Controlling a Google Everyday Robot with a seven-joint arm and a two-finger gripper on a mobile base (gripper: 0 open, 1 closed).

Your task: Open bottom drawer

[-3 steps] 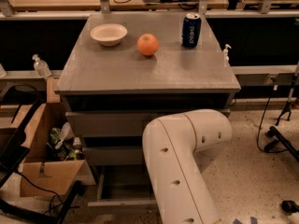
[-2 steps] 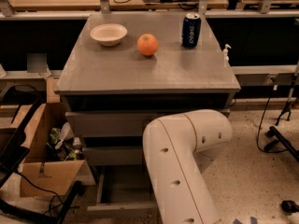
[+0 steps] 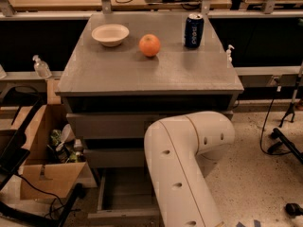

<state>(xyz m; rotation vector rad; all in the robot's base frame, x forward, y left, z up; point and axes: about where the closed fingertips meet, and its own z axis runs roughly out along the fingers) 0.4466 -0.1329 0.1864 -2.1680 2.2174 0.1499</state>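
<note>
A grey cabinet [image 3: 151, 74] with three drawers stands in front of me. The bottom drawer [image 3: 120, 195] is pulled out, its empty inside showing and its front edge low in the view. Its knob is hidden behind my white arm [image 3: 184, 164]. The arm reaches down across the cabinet's right front. My gripper is out of view, hidden below or behind the arm. The top drawer front [image 3: 106, 124] and the middle drawer front [image 3: 113, 157] are shut above it.
On the cabinet top stand a white bowl [image 3: 110, 34], an orange [image 3: 149, 45] and a blue can [image 3: 193, 30]. An open cardboard box [image 3: 47, 162] with clutter stands to the left of the cabinet. Cables and a stand foot [image 3: 284, 143] lie on the floor at right.
The bottom drawer has slid out a little farther toward me. The arm has hardly shifted.
</note>
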